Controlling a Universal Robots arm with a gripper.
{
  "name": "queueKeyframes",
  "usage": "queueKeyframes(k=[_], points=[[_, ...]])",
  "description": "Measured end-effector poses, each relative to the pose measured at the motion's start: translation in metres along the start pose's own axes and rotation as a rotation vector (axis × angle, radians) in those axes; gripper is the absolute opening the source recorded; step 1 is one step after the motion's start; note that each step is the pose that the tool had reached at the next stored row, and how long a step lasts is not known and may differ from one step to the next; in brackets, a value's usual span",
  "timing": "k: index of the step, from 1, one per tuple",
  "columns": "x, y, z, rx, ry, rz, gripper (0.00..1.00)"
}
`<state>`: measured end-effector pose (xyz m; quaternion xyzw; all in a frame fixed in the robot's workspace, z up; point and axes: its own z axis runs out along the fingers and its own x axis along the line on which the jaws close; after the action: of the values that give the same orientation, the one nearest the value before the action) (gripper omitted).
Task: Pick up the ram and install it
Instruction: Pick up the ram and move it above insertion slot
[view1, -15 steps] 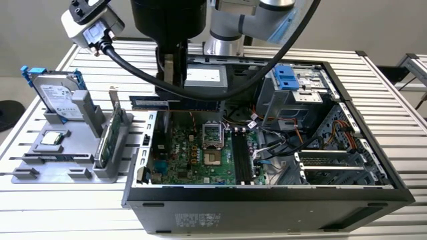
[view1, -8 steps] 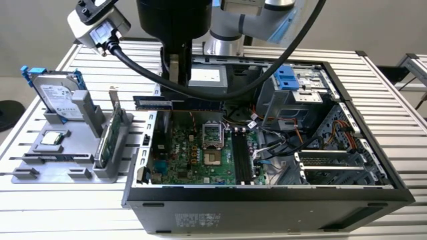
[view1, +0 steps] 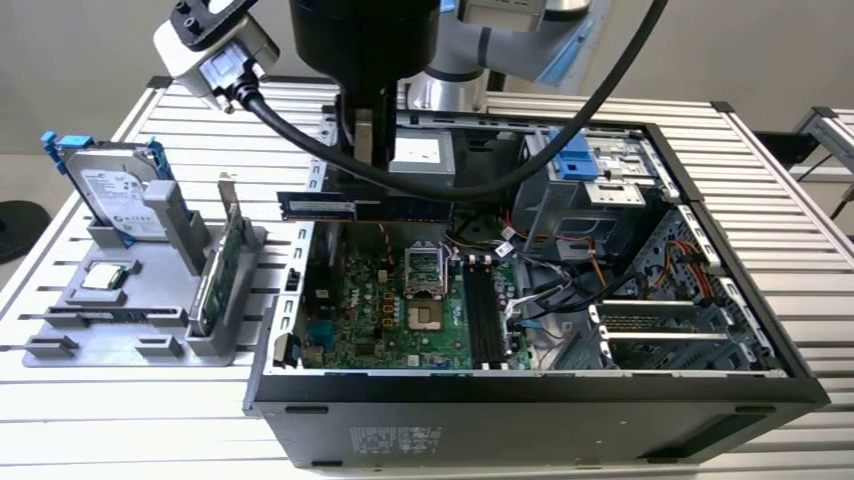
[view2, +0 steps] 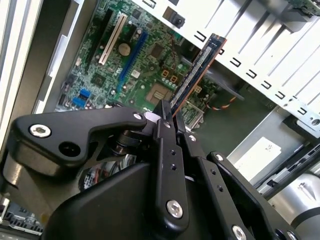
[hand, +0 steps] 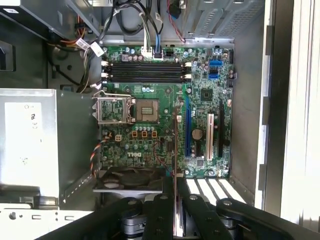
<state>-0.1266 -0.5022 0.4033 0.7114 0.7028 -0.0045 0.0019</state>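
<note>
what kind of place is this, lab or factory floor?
Likely a robotics lab bench for PC assembly: an open computer case on a slotted aluminium table, a grey fixture holding a hard drive, and the gripper holding the ram over the case.

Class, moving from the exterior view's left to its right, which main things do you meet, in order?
Hard drive → green expansion card → ram → memory slots → blue drive bracket.
</note>
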Motion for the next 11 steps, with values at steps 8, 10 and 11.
queueKeyframes(k=[8,10,11], points=[[0.0001,0.0068,0.0,0.0003,0.0001,0.0,0.0],[0.0001,0.0085,0.0,0.0003,0.0,0.0,0.0],[0.0001,0.0094,0.0,0.0004,0.0,0.0,0.0]])
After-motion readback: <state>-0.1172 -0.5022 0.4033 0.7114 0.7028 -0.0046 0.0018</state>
